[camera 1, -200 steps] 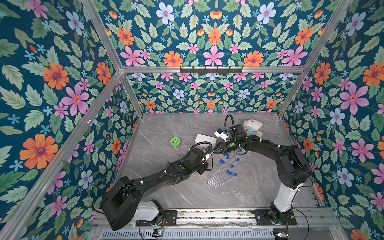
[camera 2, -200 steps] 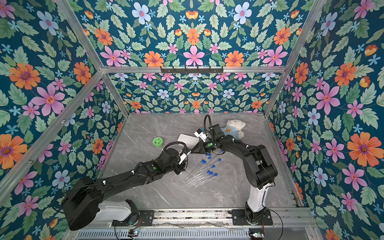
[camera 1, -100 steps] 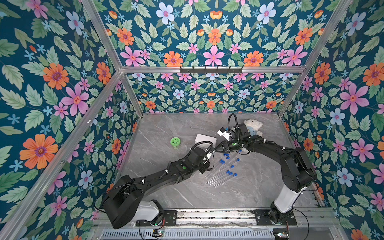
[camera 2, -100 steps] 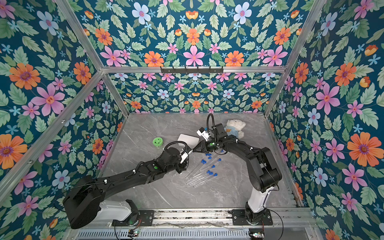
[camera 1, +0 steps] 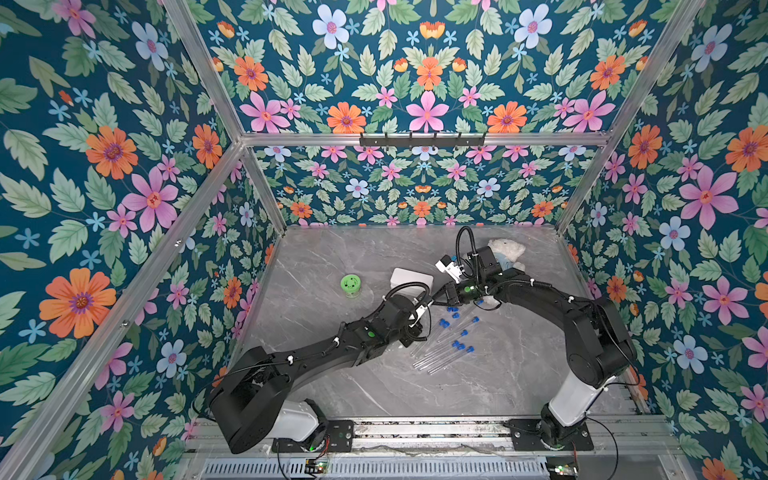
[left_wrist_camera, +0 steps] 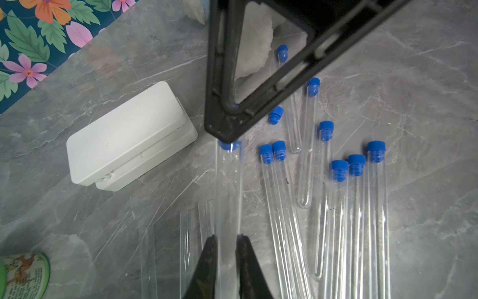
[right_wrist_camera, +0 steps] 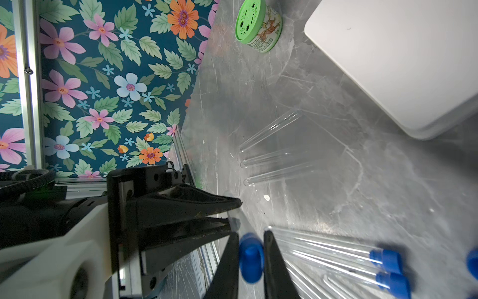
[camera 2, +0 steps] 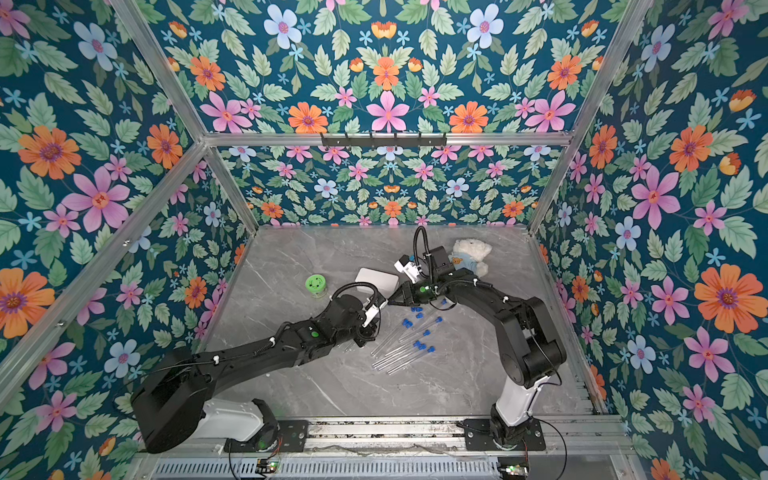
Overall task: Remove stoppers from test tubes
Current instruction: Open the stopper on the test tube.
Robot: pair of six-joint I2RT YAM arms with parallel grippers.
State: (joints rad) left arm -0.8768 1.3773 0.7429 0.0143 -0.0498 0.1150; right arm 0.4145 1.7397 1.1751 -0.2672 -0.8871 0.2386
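Left claw (left_wrist_camera: 224, 240) clamps test tube (left_wrist_camera: 227, 186); right claw (right_wrist_camera: 251, 233) pinches its stopper (right_wrist_camera: 251, 260).

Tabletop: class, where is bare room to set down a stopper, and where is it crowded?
Bare: between green-lidded jar and left wall; front strip between test tubes and rail. Crowded: middle, around tubes and white box.

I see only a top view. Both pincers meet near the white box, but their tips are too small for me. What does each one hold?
Observer: The left wrist view shows the left pincer shut on a clear test tube.
Operator: And the right one?
Observer: In the right wrist view, the right pincer is shut on that tube's blue stopper.
Operator: Is the stopper out?
Observer: Not yet; in the left wrist view it sits in the tube's mouth.
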